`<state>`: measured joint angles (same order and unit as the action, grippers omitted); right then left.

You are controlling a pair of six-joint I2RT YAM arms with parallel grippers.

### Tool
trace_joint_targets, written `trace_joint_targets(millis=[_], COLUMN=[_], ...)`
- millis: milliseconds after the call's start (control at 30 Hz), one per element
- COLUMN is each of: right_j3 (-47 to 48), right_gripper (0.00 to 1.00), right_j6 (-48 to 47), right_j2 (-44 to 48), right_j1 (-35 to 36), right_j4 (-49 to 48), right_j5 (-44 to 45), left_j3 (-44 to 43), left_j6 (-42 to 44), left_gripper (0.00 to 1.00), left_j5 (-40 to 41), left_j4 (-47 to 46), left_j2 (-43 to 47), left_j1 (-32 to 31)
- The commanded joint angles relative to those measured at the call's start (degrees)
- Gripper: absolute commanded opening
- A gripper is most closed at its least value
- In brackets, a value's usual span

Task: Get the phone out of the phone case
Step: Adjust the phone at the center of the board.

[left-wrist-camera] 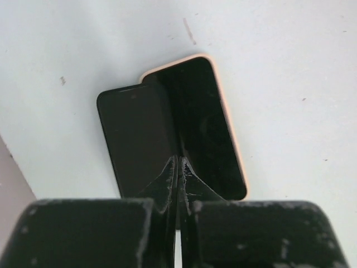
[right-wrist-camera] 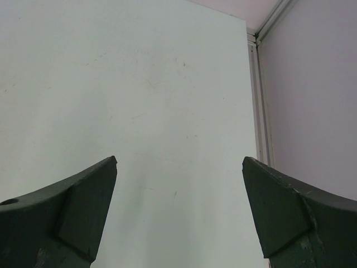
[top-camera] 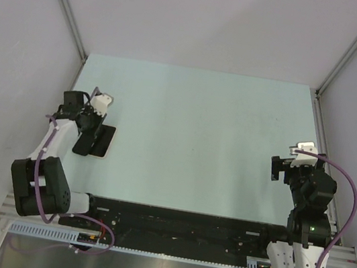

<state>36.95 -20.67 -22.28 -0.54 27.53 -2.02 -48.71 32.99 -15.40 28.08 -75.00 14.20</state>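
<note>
**One phone, one case, two pincers: the left clenched, the right gaping**

One black phone [left-wrist-camera: 136,139] is lying flat on the pale table [top-camera: 200,124], near its left edge. One phone case [left-wrist-camera: 206,123] with a peach-coloured rim is lying right beside it. In the left wrist view the two are touching along their long sides. The phone's right edge seems to be overlapping the case's left edge, though the dark surfaces make it hard to tell which is sitting on top. Both faces are showing plain black, and the phone is resting largely outside the peach rim.

Two arms are working at the table, each carrying one pincer. The left gripper [left-wrist-camera: 178,167] is clenched, its two fingertips pressing together with no gap between them. It is pointing down at the seam where phone and case meet. Whether a thin edge is being pinched there cannot be told; neither the phone nor the case is being lifted.

The right gripper [right-wrist-camera: 179,162] is hanging well apart from them, near the table's right edge. Its two dark fingers [right-wrist-camera: 83,212] are standing wide apart over bare tabletop, gripping nothing.
</note>
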Motion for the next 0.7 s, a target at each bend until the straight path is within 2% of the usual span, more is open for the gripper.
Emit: trace_joint_targets(millis=[0,33,133,267,333,433,667], right_j3=[0.0,0.1,0.0,0.0,0.0,0.0,0.0], right_gripper=[1.00,1.00,1.00,1.00,1.00,1.00,1.00], right_j6=[-0.6,-0.6,-0.8,-0.8,-0.9,-0.9,-0.8], right_j2=[0.3,0.4,0.7,0.4,0.5,0.5,0.5], right_j1=[0.4,0.4,0.4,0.4,0.4,0.4,0.4], right_j4=[-1.1,-1.1,-0.9,-0.9,-0.7,-0.6,-1.0], right_j5=[-0.3,-0.3,-0.3,-0.4,-0.4,-0.4,-0.3], left_j3=[-1.9,-2.0,-2.5,-3.8,-4.5,-5.9,-7.9], left_j6=[-1.5,-1.6,-1.8,-1.9,-1.5,-0.3,5.2], left_gripper=[0.00,0.01,0.21,0.76,0.88,0.99,1.00], left_j5=[0.3,0.5,0.3,-2.4,-3.2,-5.5,-11.6], left_j4=[0.5,0.5,0.5,0.6,0.6,1.5,6.1], left_j2=[1.7,1.5,1.3,2.0,1.6,-0.9,-9.5], left_j1=[-2.7,-2.7,-1.4,1.5,3.6,6.5,10.0])
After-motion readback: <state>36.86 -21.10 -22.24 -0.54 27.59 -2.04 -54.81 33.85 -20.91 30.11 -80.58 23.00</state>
